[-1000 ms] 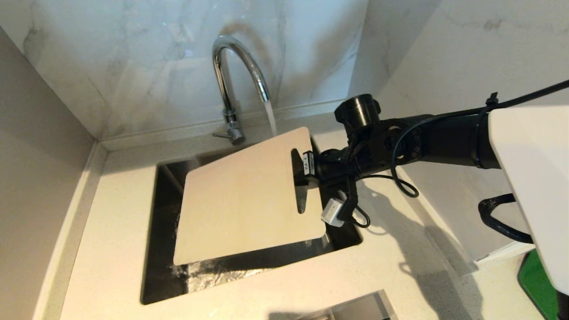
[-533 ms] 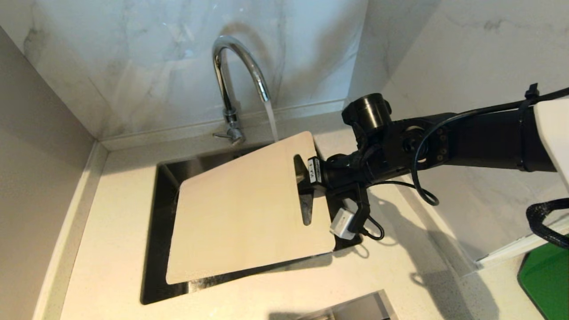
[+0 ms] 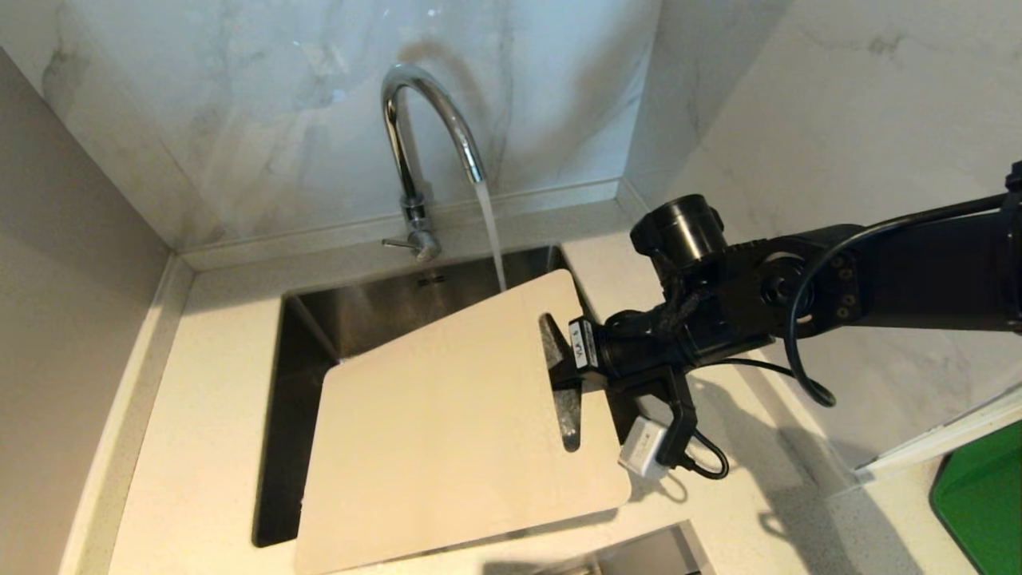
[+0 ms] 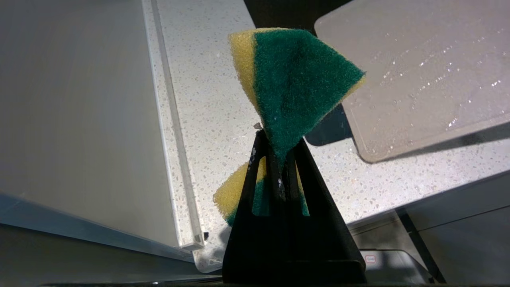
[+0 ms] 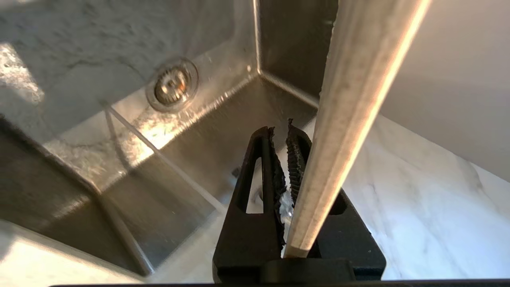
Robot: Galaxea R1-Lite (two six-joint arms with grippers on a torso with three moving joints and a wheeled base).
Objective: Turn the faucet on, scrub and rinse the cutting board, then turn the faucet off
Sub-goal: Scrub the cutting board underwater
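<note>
- We see the right gripper [image 3: 563,363] clamped on the cutting board [image 3: 447,431] at its short end, jaws pinching the strip of plastic by the handle slot [image 3: 561,383].
- The board sticks out from those jaws over the sink [image 3: 375,299], tilted, its far corner hanging past the sink's near edge above the bench [image 3: 192,447].
- The right wrist view shows the board edge-on [image 5: 350,131] running through the closed jaws; the drain [image 5: 172,85] sits well below them.
- The faucet [image 3: 415,136] is running, and its stream [image 3: 493,239] falls behind the board into the sink.
- Handling, our read: thin, stiff plastic, light, no sag though held at one end only. Wet, with droplets showing [image 4: 422,75], so likely slick; a one-end pinch leaves a long lever, so it may swivel under scrubbing pressure.
- Best hold, we judge: the slot end as now, pads across the rim next to the slot.
- The left gripper [image 4: 279,159] is closed on a yellow-green sponge [image 4: 299,79], soft and squashed in the jaws; the board corner lies beyond and to one side of them, not touching.
- Writing: a small white label [image 3: 581,345] on the right gripper body, characters too small to read. A small red-outlined tag [image 4: 370,259] shows in the left wrist view, unreadable. We spot no brands.
</note>
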